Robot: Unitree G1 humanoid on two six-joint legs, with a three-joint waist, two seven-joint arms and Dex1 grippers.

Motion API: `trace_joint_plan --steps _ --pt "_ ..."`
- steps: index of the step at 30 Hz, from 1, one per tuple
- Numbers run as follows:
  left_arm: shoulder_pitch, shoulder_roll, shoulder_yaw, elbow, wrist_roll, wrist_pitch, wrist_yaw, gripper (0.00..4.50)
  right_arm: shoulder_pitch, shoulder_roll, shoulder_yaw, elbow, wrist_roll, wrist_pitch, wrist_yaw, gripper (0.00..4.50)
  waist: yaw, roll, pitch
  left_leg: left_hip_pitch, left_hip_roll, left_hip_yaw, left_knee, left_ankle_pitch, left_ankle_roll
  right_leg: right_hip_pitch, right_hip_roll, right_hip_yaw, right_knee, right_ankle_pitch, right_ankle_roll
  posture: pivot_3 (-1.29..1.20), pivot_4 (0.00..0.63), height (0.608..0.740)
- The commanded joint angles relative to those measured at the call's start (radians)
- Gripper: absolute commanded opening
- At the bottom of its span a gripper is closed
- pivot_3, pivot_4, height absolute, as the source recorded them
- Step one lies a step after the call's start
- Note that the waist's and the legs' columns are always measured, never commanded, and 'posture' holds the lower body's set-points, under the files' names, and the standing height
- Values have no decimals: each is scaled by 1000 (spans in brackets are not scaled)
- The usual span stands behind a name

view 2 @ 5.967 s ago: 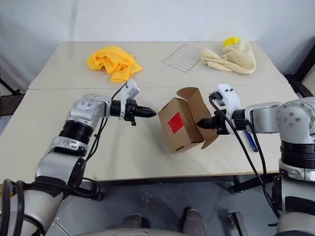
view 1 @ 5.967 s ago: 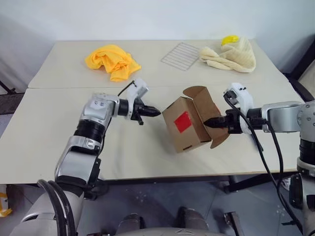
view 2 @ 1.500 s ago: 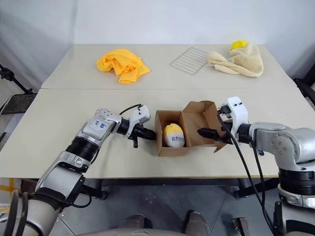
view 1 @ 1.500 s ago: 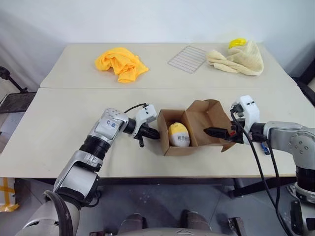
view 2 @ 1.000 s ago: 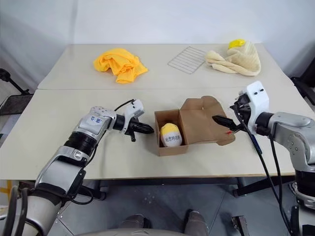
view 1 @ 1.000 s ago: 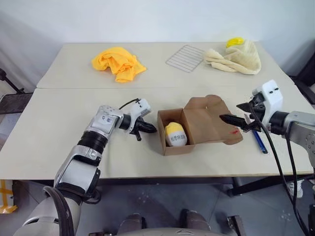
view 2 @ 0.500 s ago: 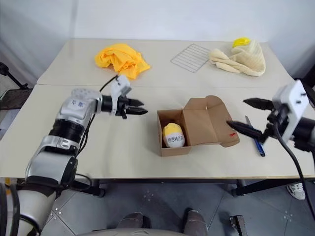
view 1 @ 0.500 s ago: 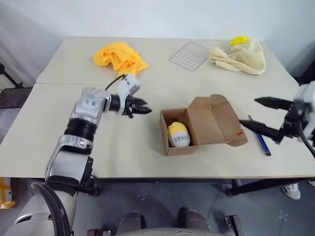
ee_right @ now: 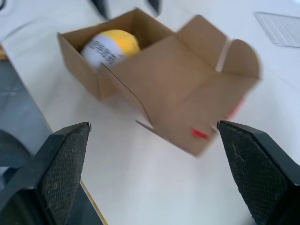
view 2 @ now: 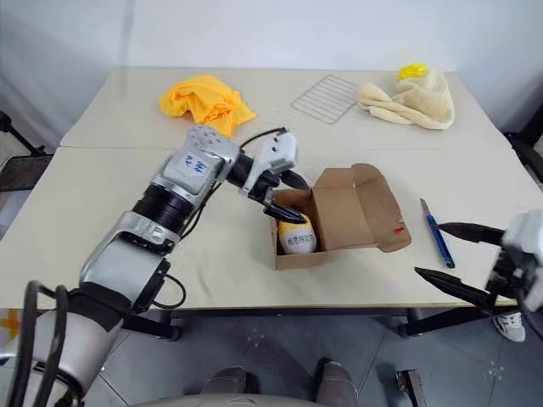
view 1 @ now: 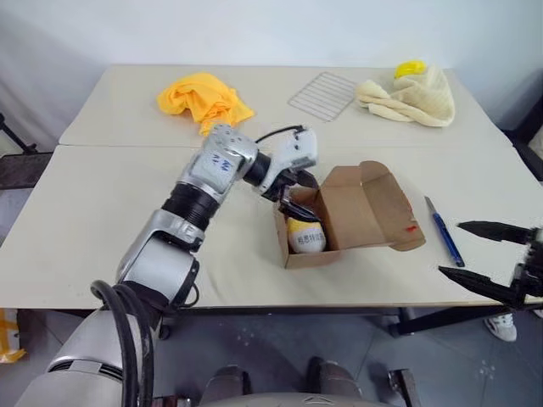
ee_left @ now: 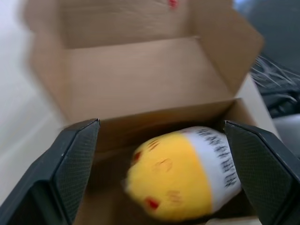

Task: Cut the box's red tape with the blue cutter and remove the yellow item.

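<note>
looking like a robot test lab: two plain beige desks [view 1: 102, 212] pushed together against a bare white wall [view 1: 254, 30], grey tiled floor [view 1: 280, 348], staged props lying about, orange cloth [view 1: 204, 100], wire rack [view 1: 321, 90], cream towel [view 1: 407, 93].

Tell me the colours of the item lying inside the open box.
Yellow item with a white printed band, clearest in the left wrist view.

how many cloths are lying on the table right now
2. An orange-yellow cloth lies crumpled at the far left of the table. A cream towel lies at the far right corner, with a yellow plastic piece behind it. Nothing seems hidden.
</note>
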Motion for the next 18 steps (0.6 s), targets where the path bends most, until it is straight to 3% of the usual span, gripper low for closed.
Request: trace_joint_plan --steps 1,11,14,18 --pt "-31 -59 -68 71 70 -83 0 4476 94 80 -125 -79 15 -41 -32 4500 7 0 0 0 0 0 0 0 0 0 0 0 0 0 0 0 150 740" --pt "-2 -47 -193 127 225 -249 -75 4476 271 229 -189 -255 47 -62 -150 4500 -1 1 0 1 0 -1 0 -1 0 0 0 0 -1 0 0 0 150 740" --pt "-8 -53 -187 129 234 -245 -74 3875 285 239 -185 -282 56 -64 -176 4500 -2 1 0 1 0 -1 0 -1 0 1 0 1 -1 0 0 0 150 740" --pt "-19 -59 -170 140 235 -251 -61 2701 288 229 -184 -289 66 -67 -200 4500 -2 1 0 1 0 -1 0 -1 1 1 0 1 0 0 0 0 150 740"
